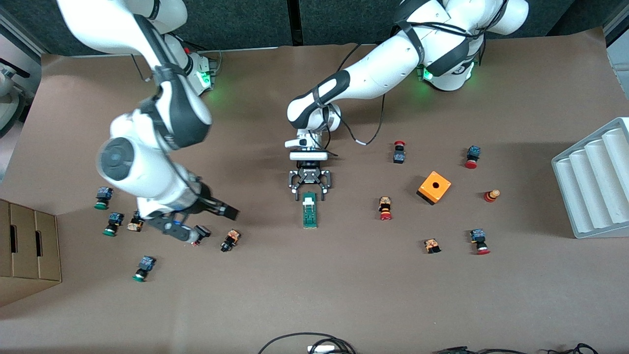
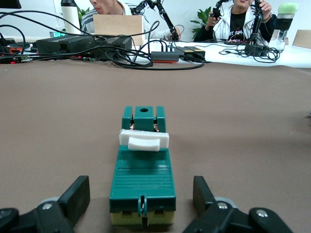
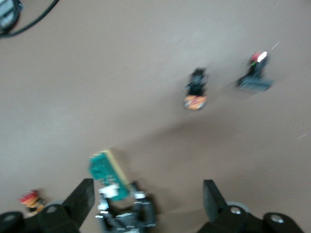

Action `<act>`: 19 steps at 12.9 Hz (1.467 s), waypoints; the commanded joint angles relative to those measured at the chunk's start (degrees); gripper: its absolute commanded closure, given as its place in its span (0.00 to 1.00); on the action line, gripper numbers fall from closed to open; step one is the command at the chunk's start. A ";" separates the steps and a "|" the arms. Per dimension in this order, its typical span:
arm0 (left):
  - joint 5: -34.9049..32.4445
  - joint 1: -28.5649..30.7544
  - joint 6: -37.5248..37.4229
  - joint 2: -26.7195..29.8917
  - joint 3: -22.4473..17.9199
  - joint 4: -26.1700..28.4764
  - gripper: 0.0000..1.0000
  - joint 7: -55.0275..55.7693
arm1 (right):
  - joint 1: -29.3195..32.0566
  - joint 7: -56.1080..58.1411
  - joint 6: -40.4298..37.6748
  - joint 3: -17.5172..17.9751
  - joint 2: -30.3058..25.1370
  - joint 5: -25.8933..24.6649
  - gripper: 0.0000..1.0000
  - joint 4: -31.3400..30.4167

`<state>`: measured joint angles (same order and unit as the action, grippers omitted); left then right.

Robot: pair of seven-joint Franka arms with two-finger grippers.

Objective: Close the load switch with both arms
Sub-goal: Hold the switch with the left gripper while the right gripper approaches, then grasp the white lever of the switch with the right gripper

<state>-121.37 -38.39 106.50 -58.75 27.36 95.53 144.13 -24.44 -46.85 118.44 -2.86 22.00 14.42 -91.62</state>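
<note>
The narrow green rectangular load switch [image 1: 309, 210] with its white lever piece [image 2: 144, 140] is lying flat near the table's middle, its long axis pointing toward the front camera. The lever end is sitting farther from that camera, with copper contacts showing beside it.

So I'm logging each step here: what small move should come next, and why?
Probably close the left end effector on the load switch to steady it: its open fingers already straddle the switch's end on the table. The right end effector, open, hangs over the push buttons, away from the lever.

Glossy green plastic load switch [image 2: 143, 172]; matt brown paper-like table [image 1: 344, 295]; smooth orange cube [image 1: 434, 187].
</note>
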 commanded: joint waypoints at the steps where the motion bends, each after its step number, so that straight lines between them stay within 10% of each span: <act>1: -1.06 -0.72 -1.12 -0.31 -0.38 -0.44 0.06 1.24 | -3.93 -11.55 6.34 -0.92 5.41 3.86 0.00 3.21; 8: -1.06 -0.72 -1.12 -0.31 -0.38 -0.52 0.06 1.24 | -15.10 -42.32 23.13 -2.59 14.02 4.22 0.00 3.21; 19: -1.14 -0.72 -1.21 -0.31 -0.38 -0.44 0.06 1.24 | -18.62 -50.26 26.23 -2.51 13.33 6.33 0.14 -5.31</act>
<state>-121.43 -38.41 106.26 -58.77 27.36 95.51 144.33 -41.89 -96.70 142.95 -4.63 36.43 19.20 -94.55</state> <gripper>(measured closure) 0.062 0.128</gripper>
